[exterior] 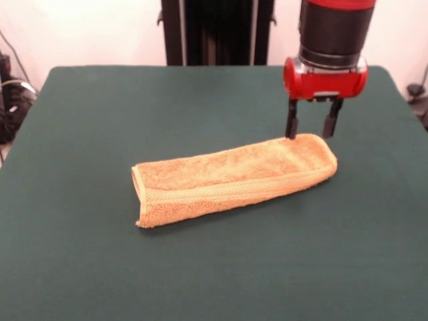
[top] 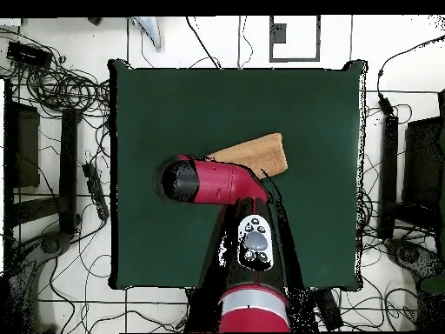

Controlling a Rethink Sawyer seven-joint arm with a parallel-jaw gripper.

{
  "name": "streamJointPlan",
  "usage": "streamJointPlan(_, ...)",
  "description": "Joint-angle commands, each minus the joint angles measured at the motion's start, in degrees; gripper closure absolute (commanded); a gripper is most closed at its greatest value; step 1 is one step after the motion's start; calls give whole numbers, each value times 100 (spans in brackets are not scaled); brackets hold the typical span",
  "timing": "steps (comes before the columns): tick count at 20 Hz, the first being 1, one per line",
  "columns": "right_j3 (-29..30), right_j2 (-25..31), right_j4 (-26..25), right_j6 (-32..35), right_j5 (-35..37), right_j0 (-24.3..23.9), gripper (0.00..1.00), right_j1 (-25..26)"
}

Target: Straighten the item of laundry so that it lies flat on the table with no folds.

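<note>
The towel lies folded into a long strip at mid-table. The gripper, parted and empty, hovers over its rounded far-right end. Soft, light terry likely pinches easily at a hemmed corner.

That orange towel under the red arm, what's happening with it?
The robot is meant to spread the towel flat on the green table. Right now it lies folded into a long narrow strip. The gripper hangs with open jaws at the strip's end nearest the robot, tips well above the cloth, holding nothing yet.
</note>
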Motion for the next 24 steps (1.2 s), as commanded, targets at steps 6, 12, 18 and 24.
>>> streamJointPlan(6,807,388,706,2135,-1584,442,0,1002)
streamJointPlan(12,772,345,968,2294,-1830,662,0,1206)
streamJointPlan(18,573,320,1037,2234,-1792,707,0,1358)
streamJointPlan(24,579,335,1057,2176,-1792,679,0,1375)
